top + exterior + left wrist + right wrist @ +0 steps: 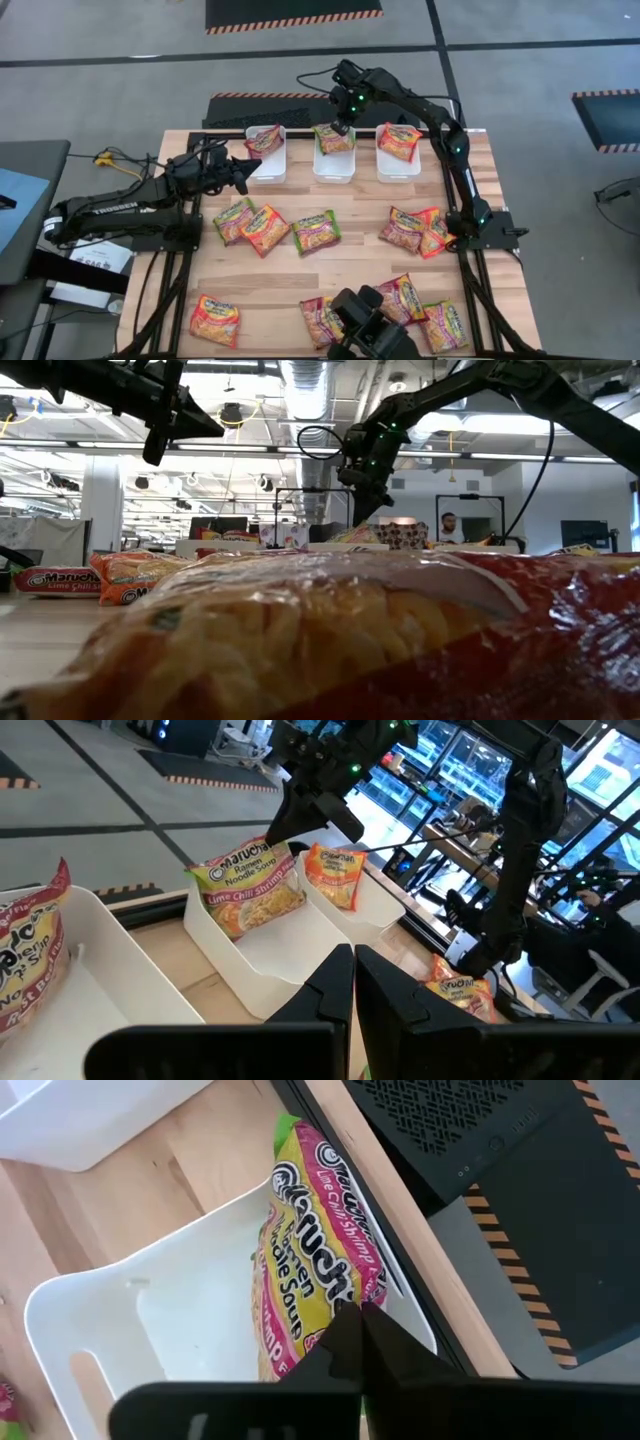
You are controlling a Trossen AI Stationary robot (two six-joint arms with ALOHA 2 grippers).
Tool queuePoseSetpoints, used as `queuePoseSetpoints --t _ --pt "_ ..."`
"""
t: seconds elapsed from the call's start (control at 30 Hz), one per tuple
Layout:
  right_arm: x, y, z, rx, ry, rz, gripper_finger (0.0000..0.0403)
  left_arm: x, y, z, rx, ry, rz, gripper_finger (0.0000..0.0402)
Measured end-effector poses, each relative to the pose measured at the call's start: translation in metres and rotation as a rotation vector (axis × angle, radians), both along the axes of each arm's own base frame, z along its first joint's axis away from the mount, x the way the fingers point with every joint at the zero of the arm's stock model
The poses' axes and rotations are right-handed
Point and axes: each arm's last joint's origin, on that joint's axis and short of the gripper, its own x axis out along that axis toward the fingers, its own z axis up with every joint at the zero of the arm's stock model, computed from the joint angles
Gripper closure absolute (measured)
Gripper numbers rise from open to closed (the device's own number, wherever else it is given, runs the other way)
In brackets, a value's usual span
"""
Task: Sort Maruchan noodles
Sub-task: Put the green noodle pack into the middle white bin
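Three white bins stand in a row at the table's far side. The left bin (268, 168) holds a red-edged packet (263, 140). The middle bin (333, 168) holds a green-edged lime chili shrimp packet (305, 1270), and the right bin (398, 168) holds an orange packet (400, 141). My right gripper (357, 1318) is over the middle bin, shut on the packet's upper edge. My left gripper (354, 970) is shut and empty, beside the left bin's near left corner. Several more packets lie flat on the table. My right gripper pinches the lime chili shrimp packet by its upper edge (340, 1302) between its two fingers, coming from above and slanting from the far side. The packet stands tilted inside the middle bin, its lower part down in the bin (245, 910).
Loose packets lie in the table's middle (265, 230) (316, 232) (405, 230) and along the near edge (215, 320) (443, 325). One packet (350, 630) lies right in front of the low camera. The low camera (365, 325) sits at the near edge. A person (449, 525) sits in the room beyond.
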Motion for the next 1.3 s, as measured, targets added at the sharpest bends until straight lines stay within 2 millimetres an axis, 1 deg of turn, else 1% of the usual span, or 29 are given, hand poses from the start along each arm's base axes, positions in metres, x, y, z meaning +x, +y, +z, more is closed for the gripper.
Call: queuePoseSetpoints --t 0.2,0.27,0.37,0.5,0.63,0.8,0.9,1.03,1.3 --pt "0.0 0.001 0.003 -0.007 -0.006 -0.002 0.0398 0.0 0.0 0.0 0.0 0.0 0.0 0.0401" --pt "0.002 0.002 0.006 -0.029 -0.02 0.0 0.0398 0.0 0.0 0.0 0.0 0.0 0.0 0.0401" --pt "0.005 0.007 0.005 -0.018 -0.01 0.007 0.0398 0.0 0.0 0.0 0.0 0.0 0.0 0.0401" --pt "0.015 0.016 -0.007 -0.052 0.073 0.05 0.0398 0.0 0.0 0.0 0.0 0.0 0.001 0.0401" --pt "0.025 0.024 -0.003 -0.125 0.079 0.074 0.0398 0.0 0.0 0.0 0.0 0.0 0.005 0.0401" --pt "0.021 0.024 -0.006 -0.11 0.112 0.086 0.0393 0.0 0.0 0.0 0.001 0.001 0.007 0.0401" --pt "0.02 0.022 -0.006 -0.134 0.129 0.085 0.0389 0.0 0.0 0.0 0.001 0.001 0.007 0.0401" --pt "0.021 0.021 -0.005 -0.158 0.131 0.092 0.0366 0.0 0.0 0.0 0.001 0.001 0.007 0.0401" --pt "0.024 0.023 -0.004 -0.174 0.12 0.097 0.0274 0.0 0.0 0.0 0.001 0.001 0.007 0.0401"
